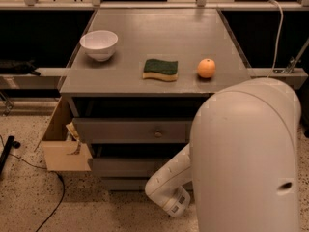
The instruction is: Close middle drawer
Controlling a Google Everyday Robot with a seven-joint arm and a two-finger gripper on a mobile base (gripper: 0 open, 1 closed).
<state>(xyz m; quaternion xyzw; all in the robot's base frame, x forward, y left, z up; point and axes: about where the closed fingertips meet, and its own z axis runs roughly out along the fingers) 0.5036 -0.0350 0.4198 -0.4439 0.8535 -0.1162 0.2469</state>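
The grey cabinet point(154, 83) shows three drawer fronts under its top. The uppermost front point(120, 129) carries a round metal knob point(158, 134). Below it a dark gap, then the middle drawer front point(123, 167), which stands a little forward of the lowest, recessed front point(118, 182). Its knob is hidden by my arm. A white arm link point(169, 195) reaches in low at the right end of the middle and lowest fronts. My gripper is not visible; it lies somewhere behind my large white arm housing point(246, 153).
On the cabinet top are a white bowl point(99, 44), a green and yellow sponge point(161, 69) and an orange point(206, 68). An open cardboard box point(65, 151) stands against the cabinet's left side. A black cable point(53, 197) runs over the speckled floor.
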